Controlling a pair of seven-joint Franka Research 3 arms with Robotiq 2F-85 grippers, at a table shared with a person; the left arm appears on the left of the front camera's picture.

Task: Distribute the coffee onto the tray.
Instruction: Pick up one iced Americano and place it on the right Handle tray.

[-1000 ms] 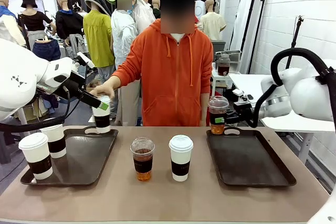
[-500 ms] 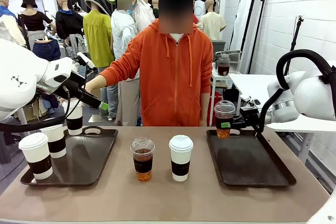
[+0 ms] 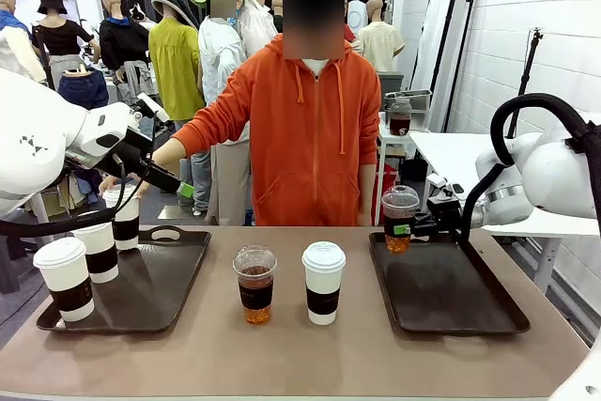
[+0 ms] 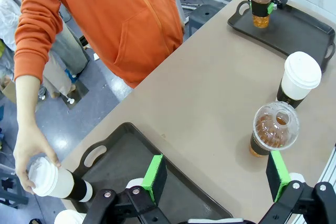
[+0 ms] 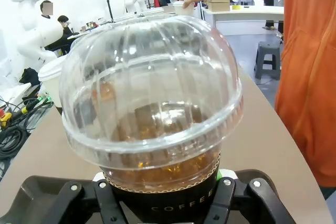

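Reference: the lone white lidded cup (image 3: 323, 282) in the middle of the desk (image 3: 282, 354).

Right tool (image 3: 404, 228) is clamped on a clear dome-lidded cup (image 3: 398, 218) of brown liquid, gripping at the dark band. The cup is upright, behind and to the right of the reference cup, at the far-left corner of the right tray (image 3: 460, 293). Can't tell if its base touches the tray. In the right wrist view there's a finger on either side of the band, which is printed "COFFEE".

Left tool (image 4: 216, 176) is open, green pads (image 4: 154, 178) wide apart with nothing between them. It hangs over the left tray (image 3: 150, 288), well left of the reference cup.

A second clear cup (image 3: 254, 284) stands on the desk just left of the reference cup, not touching it.

On the left tray, far left of the reference cup, are a front white cup (image 3: 66, 279) and a white cup behind it (image 3: 97, 251), close together.

The person's hand (image 3: 115, 183) holds a third white cup (image 3: 124, 221) by the lid at that tray's far-left edge. Contact with the tray is unclear.
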